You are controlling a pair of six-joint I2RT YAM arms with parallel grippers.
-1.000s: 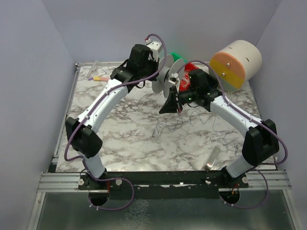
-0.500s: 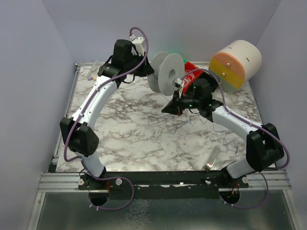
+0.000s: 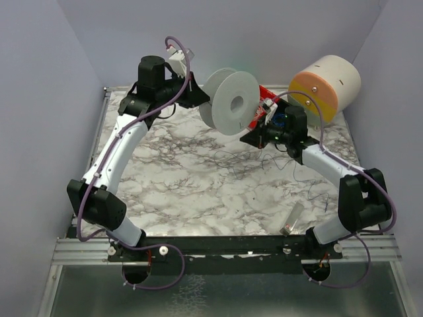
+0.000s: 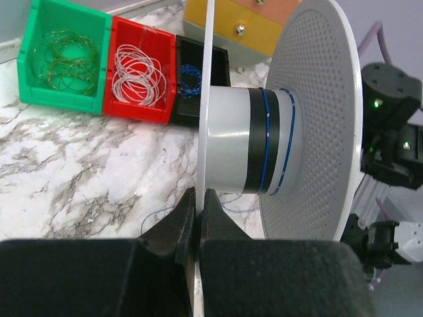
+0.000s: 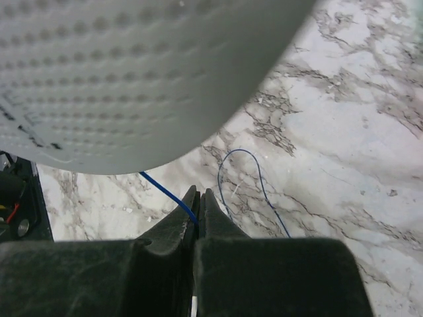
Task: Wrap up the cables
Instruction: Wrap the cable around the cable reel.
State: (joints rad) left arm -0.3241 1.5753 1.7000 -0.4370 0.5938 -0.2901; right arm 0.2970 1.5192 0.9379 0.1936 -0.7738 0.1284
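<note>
Right end effector pinches the cable beneath the spool

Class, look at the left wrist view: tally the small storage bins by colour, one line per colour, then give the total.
Green bin: 1
Red bin: 1
Black bin: 1
Total: 3
</note>
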